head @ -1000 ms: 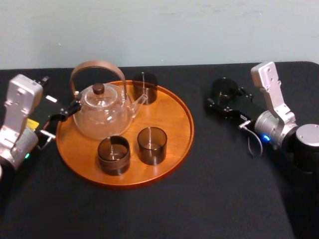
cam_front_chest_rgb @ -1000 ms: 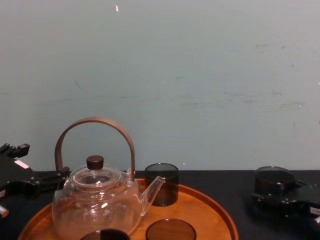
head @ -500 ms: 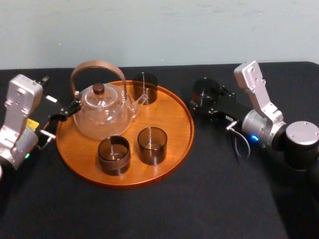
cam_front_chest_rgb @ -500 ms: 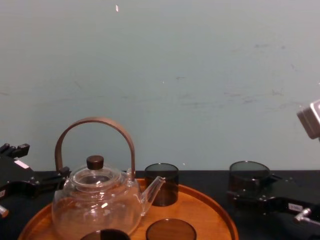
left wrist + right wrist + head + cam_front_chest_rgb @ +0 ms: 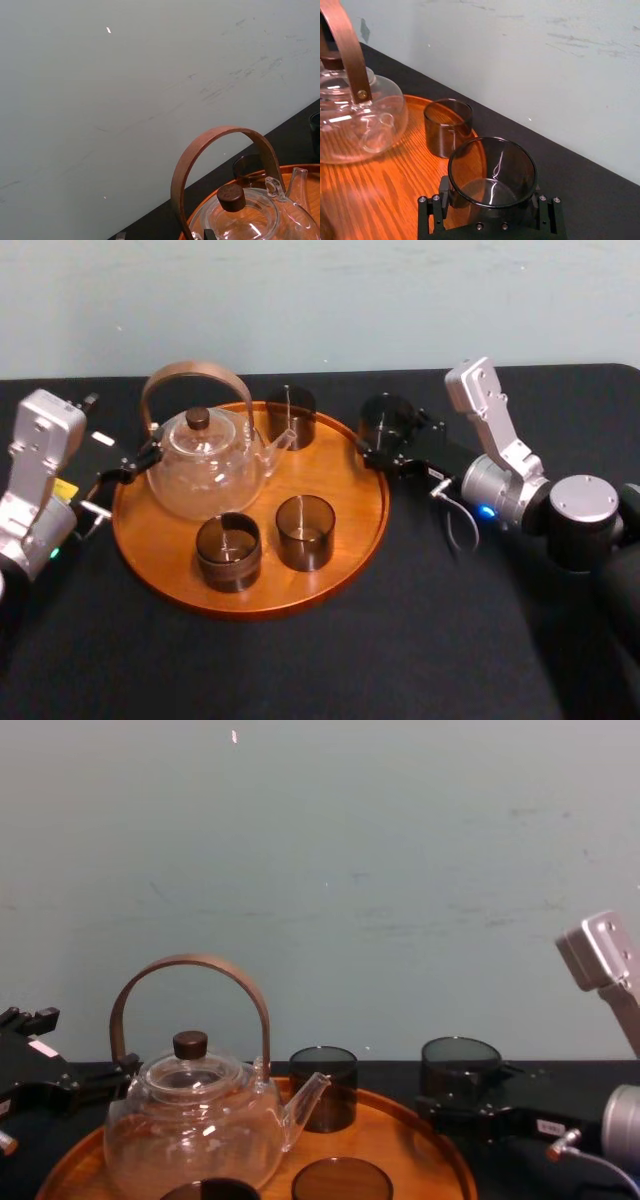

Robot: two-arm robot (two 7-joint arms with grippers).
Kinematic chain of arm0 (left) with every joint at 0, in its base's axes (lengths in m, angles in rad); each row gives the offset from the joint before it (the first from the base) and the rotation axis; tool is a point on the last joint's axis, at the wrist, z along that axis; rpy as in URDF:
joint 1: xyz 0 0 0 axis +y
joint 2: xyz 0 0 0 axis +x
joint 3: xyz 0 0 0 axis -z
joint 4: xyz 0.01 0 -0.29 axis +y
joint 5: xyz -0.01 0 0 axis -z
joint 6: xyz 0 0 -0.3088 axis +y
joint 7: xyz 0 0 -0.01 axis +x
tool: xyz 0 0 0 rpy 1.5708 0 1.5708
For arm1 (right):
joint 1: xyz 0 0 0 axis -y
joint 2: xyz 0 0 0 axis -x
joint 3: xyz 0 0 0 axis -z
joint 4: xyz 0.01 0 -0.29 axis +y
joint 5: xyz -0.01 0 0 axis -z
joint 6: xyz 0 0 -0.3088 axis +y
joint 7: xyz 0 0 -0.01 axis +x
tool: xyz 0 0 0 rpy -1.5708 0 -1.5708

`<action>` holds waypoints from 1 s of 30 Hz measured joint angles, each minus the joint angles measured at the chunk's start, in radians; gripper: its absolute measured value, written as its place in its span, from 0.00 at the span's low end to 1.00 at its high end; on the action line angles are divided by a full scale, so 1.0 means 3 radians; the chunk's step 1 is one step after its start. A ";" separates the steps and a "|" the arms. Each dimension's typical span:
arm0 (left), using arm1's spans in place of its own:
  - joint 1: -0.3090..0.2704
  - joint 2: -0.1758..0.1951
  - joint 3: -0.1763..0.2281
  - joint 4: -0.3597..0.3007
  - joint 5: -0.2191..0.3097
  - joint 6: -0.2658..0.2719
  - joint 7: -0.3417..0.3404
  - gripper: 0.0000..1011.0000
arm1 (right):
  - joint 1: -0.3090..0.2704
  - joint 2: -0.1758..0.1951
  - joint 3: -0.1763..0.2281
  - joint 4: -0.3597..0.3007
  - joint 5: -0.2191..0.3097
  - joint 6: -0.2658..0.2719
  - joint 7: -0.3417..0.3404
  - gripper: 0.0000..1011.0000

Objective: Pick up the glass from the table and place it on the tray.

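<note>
My right gripper (image 5: 388, 445) is shut on a dark smoky glass (image 5: 384, 417), held upright just above the table (image 5: 400, 630) at the far right rim of the round orange-brown tray (image 5: 345, 485). In the right wrist view the glass (image 5: 492, 172) sits between the black jaws, with the tray's wood (image 5: 395, 185) showing under its near side. From the chest view the glass (image 5: 460, 1065) hangs right of the tray's rim (image 5: 445, 1155). My left gripper (image 5: 120, 473) rests parked at the tray's left edge, beside the teapot.
A clear glass teapot (image 5: 205, 468) with a bent wooden handle stands on the tray's left half. Three more dark glasses stand on the tray: one at the back (image 5: 290, 415) and two at the front (image 5: 304, 531), (image 5: 228, 551). The tray's right side is bare.
The right arm has carried the glass leftward, from the table's right part to the tray's right rim. The left arm has stayed still.
</note>
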 joint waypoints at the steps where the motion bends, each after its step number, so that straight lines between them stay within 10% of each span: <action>1: 0.0000 0.0000 0.0000 0.0000 0.0000 0.0000 0.0000 1.00 | 0.0012 -0.0010 -0.0013 0.0009 0.0008 -0.0005 0.0010 0.91; 30: 0.0000 0.0000 0.0000 0.0000 0.0000 0.0000 0.0000 1.00 | 0.0160 -0.0184 -0.0226 0.0274 0.0018 -0.0108 0.0071 0.91</action>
